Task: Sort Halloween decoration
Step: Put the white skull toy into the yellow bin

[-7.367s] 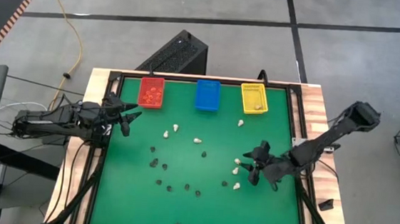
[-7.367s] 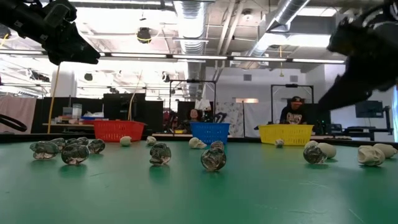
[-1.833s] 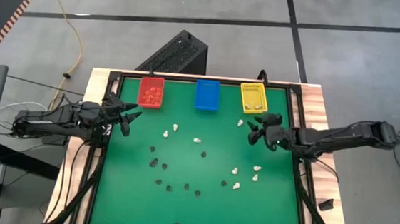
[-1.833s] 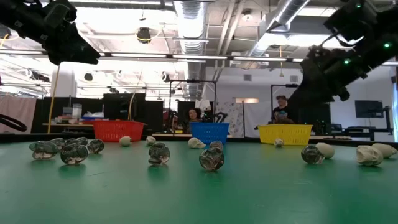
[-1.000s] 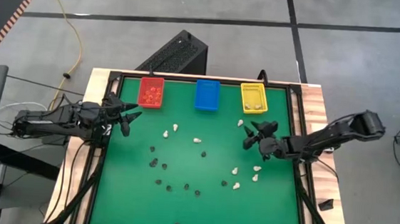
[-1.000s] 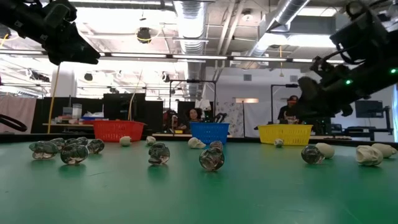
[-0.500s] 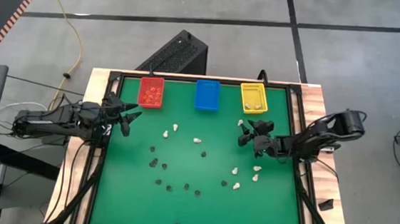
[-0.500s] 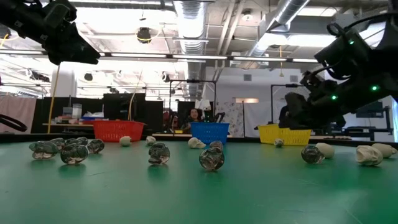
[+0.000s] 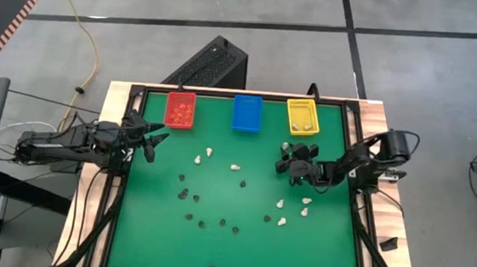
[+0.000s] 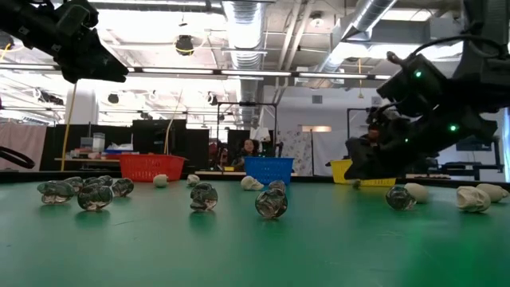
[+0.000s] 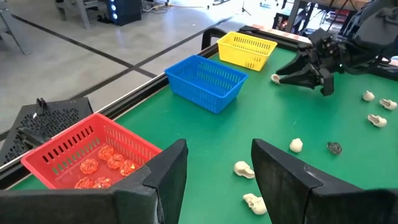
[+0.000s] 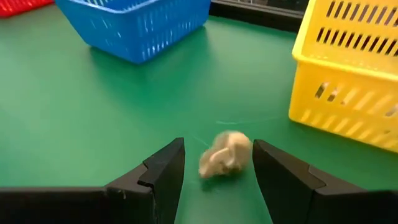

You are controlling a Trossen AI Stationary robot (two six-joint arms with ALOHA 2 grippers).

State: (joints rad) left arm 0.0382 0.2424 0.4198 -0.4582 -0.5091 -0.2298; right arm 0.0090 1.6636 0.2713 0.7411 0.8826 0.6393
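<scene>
Right gripper (image 9: 285,164), fingers spread wide and empty, frames a cream-white trinket (image 12: 225,155) on open green mat right of centre, just below the yellow bin (image 9: 303,117). Left gripper (image 9: 154,140), open, waits at left edge.

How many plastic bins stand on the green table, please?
3, in a row along the far edge: the red bin at the left, the blue bin in the middle, the yellow bin at the right.
</scene>
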